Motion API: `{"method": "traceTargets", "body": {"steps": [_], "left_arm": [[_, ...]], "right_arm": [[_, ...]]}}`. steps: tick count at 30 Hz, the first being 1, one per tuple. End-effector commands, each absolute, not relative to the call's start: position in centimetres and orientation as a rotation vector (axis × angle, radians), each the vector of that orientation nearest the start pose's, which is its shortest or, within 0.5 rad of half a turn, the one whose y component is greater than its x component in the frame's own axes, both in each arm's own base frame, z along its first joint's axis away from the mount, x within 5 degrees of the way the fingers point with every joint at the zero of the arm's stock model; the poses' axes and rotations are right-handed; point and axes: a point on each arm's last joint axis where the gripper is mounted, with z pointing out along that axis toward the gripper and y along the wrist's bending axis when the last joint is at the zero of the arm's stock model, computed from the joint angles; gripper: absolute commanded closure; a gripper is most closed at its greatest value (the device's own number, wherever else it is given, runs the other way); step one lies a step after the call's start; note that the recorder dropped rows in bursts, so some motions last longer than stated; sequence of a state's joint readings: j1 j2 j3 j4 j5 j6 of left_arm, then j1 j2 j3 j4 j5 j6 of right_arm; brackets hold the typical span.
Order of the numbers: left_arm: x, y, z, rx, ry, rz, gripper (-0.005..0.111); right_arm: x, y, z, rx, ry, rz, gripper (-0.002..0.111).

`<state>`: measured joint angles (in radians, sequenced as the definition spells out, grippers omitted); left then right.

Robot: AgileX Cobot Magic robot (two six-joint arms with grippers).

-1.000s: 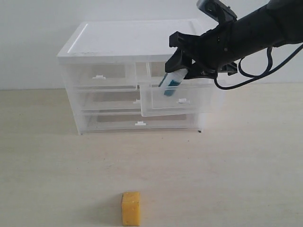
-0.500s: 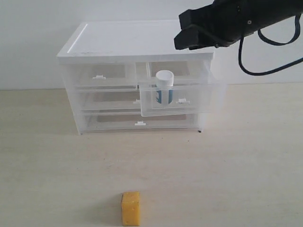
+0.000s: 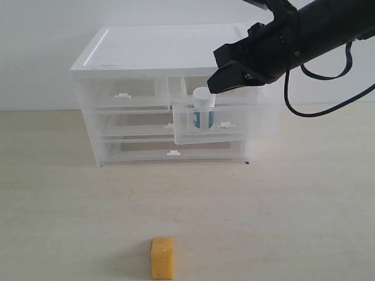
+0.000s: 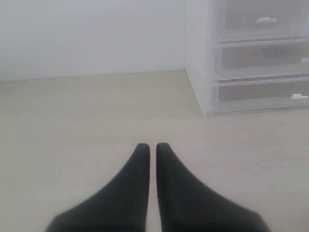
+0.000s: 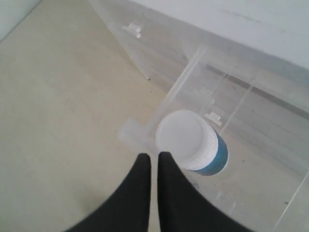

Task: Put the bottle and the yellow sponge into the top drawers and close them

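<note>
The bottle point(image 3: 204, 109) stands upright inside the pulled-out top right drawer point(image 3: 249, 119); the right wrist view shows its white cap and blue label point(image 5: 189, 140). My right gripper point(image 3: 213, 88) hovers just above and beside the cap, shut on nothing point(image 5: 154, 155). The top left drawer point(image 3: 124, 93) is pushed in. The yellow sponge point(image 3: 162, 258) stands alone on the table near the front edge. My left gripper point(image 4: 152, 146) is shut and empty, low over the table to the left of the cabinet; the exterior view does not show it.
The white translucent drawer cabinet point(image 3: 164, 52) stands at the back of the table against a white wall, with two full-width drawers point(image 3: 170, 149) shut below the top pair. The right arm's black cable point(image 3: 319, 111) hangs beside the cabinet.
A second ago my right gripper held the bottle tilted over the open drawer. It let go, rose, then came down again with its jaws shut. The bottle now stands upright in the drawer.
</note>
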<state>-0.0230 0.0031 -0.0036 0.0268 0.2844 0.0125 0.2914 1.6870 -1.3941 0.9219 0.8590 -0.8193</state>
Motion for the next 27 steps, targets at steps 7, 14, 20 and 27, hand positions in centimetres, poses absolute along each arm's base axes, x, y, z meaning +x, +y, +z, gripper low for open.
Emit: {"method": "traceTargets", "body": {"steps": [7,14,20,27], "left_arm": [[5.5,-0.1,18.8,0.045,1.76,0.014,0.103],[5.5,-0.1,18.8,0.045,1.76,0.014,0.103],[5.5,-0.1,18.8,0.045,1.76,0.014,0.103],[5.5,-0.1,18.8,0.045,1.76,0.014,0.103]], "right_arm": [[34.6,15.8,31.4,-0.745,2.183,0.816,0.107],[35.2,16.0,30.2,-0.739,2.218,0.824,0.107],[35.4,15.9,30.4,-0.722,2.201,0.809,0.107],[35.4,16.0,31.2,-0.731,2.177,0.818,0.107]]}}
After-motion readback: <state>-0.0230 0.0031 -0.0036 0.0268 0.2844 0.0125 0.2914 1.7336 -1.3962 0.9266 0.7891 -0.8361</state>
